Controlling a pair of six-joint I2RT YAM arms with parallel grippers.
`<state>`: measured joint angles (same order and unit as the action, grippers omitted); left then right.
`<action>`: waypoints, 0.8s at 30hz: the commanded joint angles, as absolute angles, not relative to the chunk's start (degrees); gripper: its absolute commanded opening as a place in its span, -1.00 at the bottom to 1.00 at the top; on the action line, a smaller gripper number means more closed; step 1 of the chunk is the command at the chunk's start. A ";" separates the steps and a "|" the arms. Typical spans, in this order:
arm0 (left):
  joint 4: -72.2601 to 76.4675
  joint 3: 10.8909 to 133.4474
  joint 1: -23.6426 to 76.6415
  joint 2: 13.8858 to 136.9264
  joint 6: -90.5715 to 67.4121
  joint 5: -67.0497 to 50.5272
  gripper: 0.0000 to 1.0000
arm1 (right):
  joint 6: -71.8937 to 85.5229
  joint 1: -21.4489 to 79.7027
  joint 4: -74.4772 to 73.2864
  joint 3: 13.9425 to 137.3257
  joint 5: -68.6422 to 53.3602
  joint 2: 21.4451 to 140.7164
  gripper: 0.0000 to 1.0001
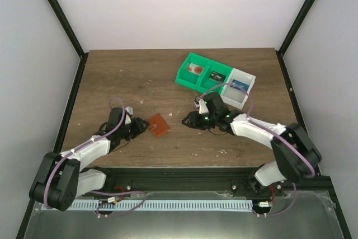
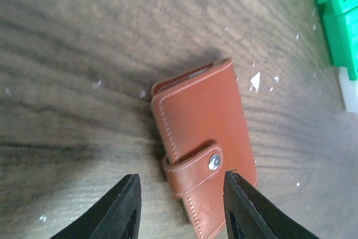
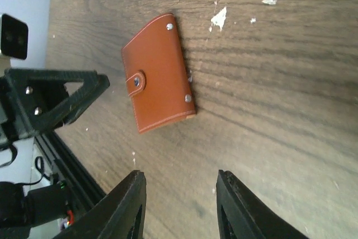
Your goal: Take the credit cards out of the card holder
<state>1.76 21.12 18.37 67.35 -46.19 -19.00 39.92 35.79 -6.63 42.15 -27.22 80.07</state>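
Note:
The card holder (image 1: 159,125) is a small reddish-brown wallet lying flat and closed on the table, its snap strap fastened. It shows in the left wrist view (image 2: 201,138) and the right wrist view (image 3: 158,71). My left gripper (image 1: 142,126) is open just left of it, its jaws on either side of the strap end (image 2: 182,186). My right gripper (image 1: 186,120) is open and empty, a short way to the wallet's right (image 3: 179,178). No cards stick out of the wallet.
A green-and-white compartment tray (image 1: 215,78) stands at the back right, with small items in its compartments; its green edge shows in the left wrist view (image 2: 338,15). White crumbs lie scattered on the wooden table (image 1: 112,76). Black frame posts border the table.

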 commanded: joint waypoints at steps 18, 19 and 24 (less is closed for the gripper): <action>7.99 22.46 17.60 78.96 -42.02 -26.74 -0.36 | 32.25 40.93 -0.38 64.82 -32.61 113.44 -0.33; 8.12 22.42 17.63 79.05 -42.00 -26.91 -0.36 | 31.98 41.07 -0.38 65.04 -33.05 113.79 -0.34; 8.61 22.28 17.63 79.85 -41.92 -27.30 -0.39 | 31.15 42.11 -0.97 65.83 -34.05 115.65 -0.35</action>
